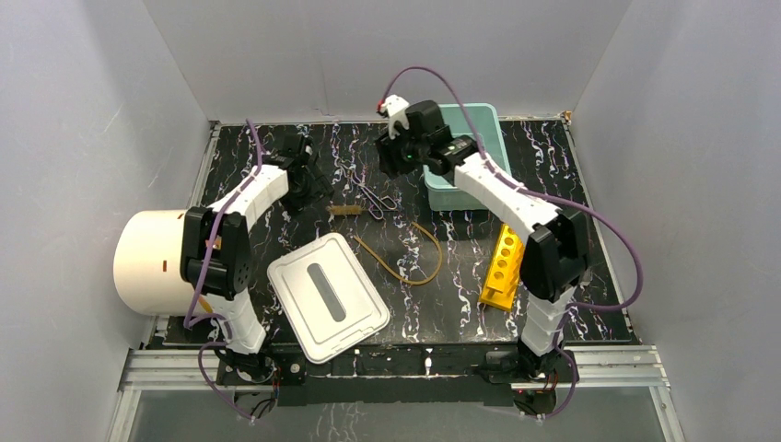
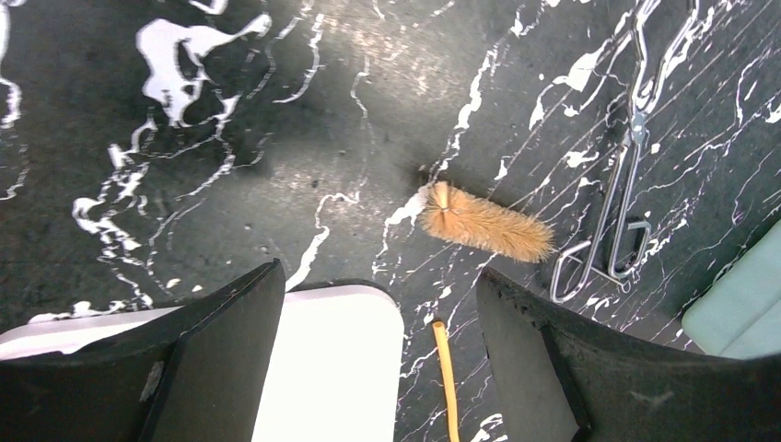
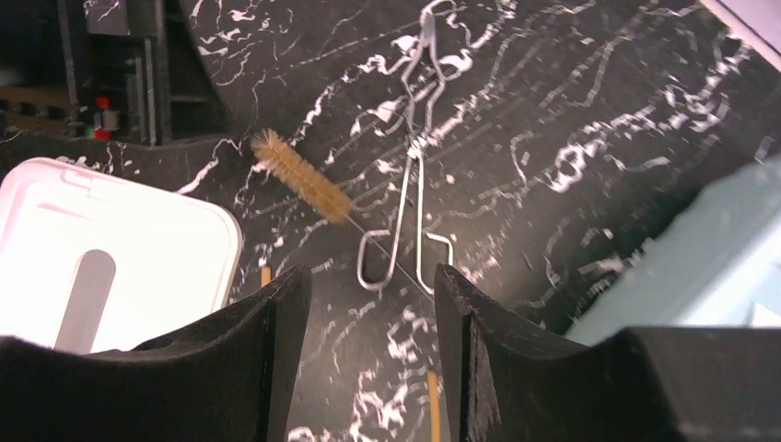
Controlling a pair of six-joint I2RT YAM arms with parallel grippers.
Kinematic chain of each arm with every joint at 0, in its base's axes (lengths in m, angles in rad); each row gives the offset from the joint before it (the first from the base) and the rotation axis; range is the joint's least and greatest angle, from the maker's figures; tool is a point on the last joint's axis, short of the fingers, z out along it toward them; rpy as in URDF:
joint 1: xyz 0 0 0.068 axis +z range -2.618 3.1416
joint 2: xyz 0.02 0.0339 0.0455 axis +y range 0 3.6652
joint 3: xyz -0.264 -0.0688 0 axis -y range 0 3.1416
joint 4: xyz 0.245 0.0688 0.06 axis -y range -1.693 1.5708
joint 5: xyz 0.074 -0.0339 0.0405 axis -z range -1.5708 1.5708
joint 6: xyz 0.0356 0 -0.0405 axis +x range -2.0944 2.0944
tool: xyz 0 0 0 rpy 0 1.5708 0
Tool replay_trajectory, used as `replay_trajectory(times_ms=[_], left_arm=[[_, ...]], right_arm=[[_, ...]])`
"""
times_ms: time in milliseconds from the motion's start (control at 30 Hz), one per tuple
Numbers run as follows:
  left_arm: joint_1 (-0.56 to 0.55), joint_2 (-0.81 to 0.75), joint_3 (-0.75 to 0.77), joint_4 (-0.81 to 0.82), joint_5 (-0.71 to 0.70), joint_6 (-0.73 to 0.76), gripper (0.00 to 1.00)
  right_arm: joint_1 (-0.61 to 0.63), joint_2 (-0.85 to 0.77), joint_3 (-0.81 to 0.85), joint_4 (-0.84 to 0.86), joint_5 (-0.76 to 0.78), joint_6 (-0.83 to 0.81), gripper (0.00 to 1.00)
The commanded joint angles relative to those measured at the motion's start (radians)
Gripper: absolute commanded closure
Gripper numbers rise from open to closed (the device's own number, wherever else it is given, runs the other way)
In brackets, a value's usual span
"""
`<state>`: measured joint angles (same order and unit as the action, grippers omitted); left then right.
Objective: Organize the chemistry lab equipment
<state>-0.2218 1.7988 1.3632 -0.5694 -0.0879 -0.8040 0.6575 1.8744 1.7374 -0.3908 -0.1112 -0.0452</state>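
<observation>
Thin metal tongs [image 1: 370,195] [image 2: 610,226] [image 3: 412,189] lie on the dark marbled table at the back middle. A tan bristle brush [image 1: 346,210] [image 2: 486,226] [image 3: 304,181] lies just beside them. An amber tubing loop [image 1: 406,254] [image 2: 447,368] [image 3: 431,398] rests nearer the front. My left gripper [image 1: 307,175] [image 2: 379,276] hovers left of the brush, open and holding nothing. My right gripper [image 1: 394,158] [image 3: 368,272] hangs above and right of the tongs, open too, with only table between its fingers. No beaker or funnel shows.
A teal bin [image 1: 465,152] [image 3: 681,267] stands at the back right under the right arm. A white lid [image 1: 329,296] [image 2: 332,368] [image 3: 101,249] lies front centre. A yellow rack [image 1: 502,267] sits right, and a big cream cylinder [image 1: 152,262] left.
</observation>
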Motion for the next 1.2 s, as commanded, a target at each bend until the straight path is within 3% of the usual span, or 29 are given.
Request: replay_trajectory(times_ms=[0, 200, 500, 833, 1167], left_arm=[[0.023, -0.095, -0.052, 0.000, -0.018, -0.020, 0.26], [0.032, -0.126, -0.084, -0.005, 0.003, -0.017, 0.26], [0.032, -0.159, -0.114, -0.011, 0.043, 0.009, 0.27], [0.032, -0.163, -0.112, -0.003, 0.052, 0.033, 0.27], [0.032, -0.167, -0.123, 0.006, 0.063, 0.030, 0.27]], right_arm=[[0.045, 0.150, 0.132, 0.001, 0.051, 0.012, 0.39], [0.065, 0.360, 0.347, -0.108, 0.198, 0.120, 0.37], [0.066, 0.640, 0.668, -0.259, 0.226, 0.152, 0.35], [0.068, 0.738, 0.768, -0.315, 0.192, 0.167, 0.39], [0.071, 0.760, 0.750, -0.302, 0.191, 0.127, 0.46]])
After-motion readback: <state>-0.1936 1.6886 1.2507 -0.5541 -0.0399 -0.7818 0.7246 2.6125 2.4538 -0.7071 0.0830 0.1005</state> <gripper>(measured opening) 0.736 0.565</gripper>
